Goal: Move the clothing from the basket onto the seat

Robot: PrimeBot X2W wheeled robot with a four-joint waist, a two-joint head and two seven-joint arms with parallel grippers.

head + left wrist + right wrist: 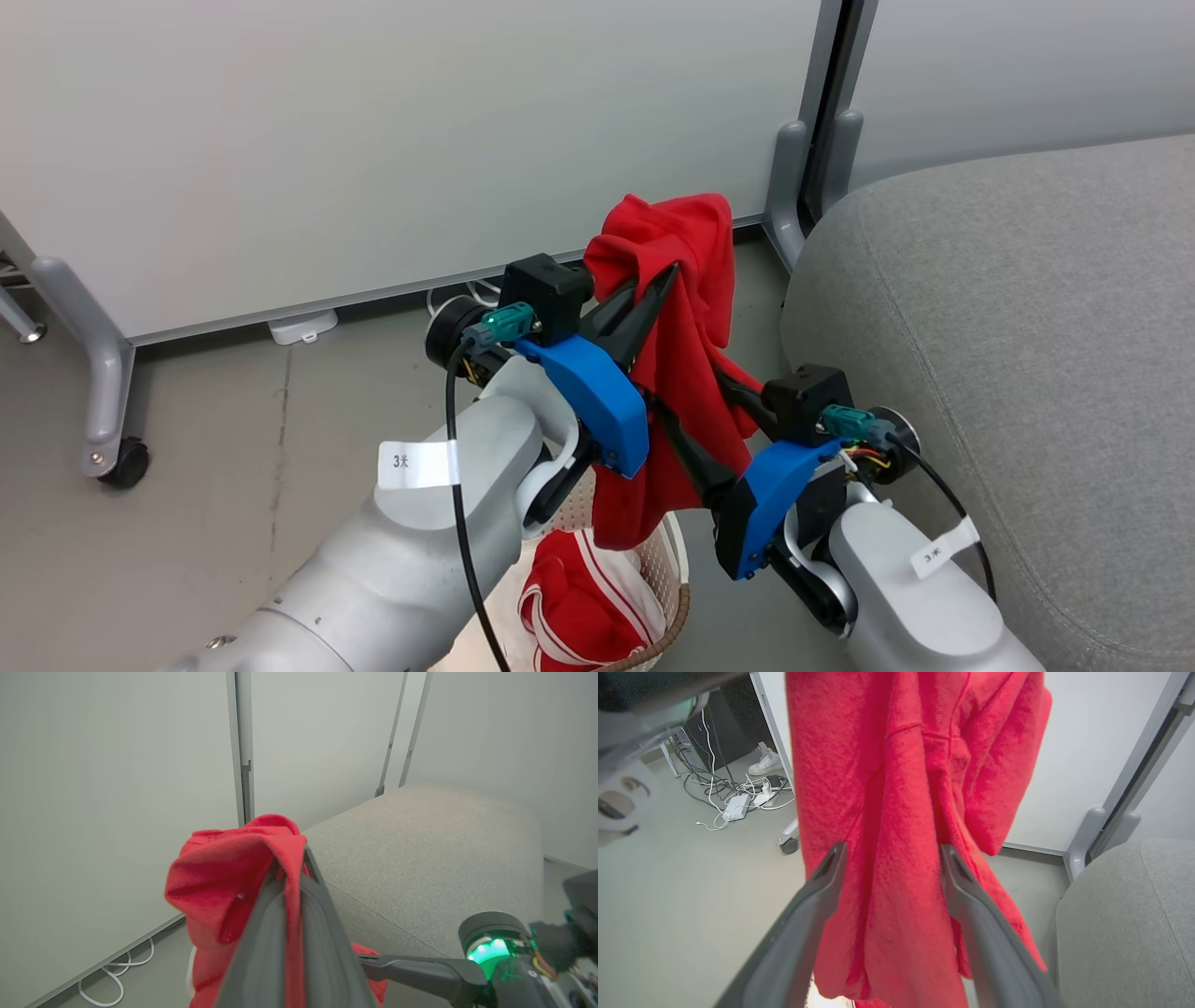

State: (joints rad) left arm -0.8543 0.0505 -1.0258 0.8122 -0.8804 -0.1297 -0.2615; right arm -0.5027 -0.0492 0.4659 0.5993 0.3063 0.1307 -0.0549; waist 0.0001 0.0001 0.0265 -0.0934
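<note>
Red plain garment (pixel 695 243) hangs clamped in my left gripper (pixel 665 280) above the basket (pixel 670 560) on the head view; the striped garment (pixel 579 607) lies inside, the seat (pixel 1027 327) alongside. Left wrist: I fear that thin pinch slipping. Right wrist: my right gripper (pixel 893 851) stands apart astride the cloth, hem cut off.

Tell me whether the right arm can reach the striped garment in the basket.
Probably not: the plain red garment, clamped by the left gripper, hangs between the fingers of the open right gripper, above the striped garment.
</note>
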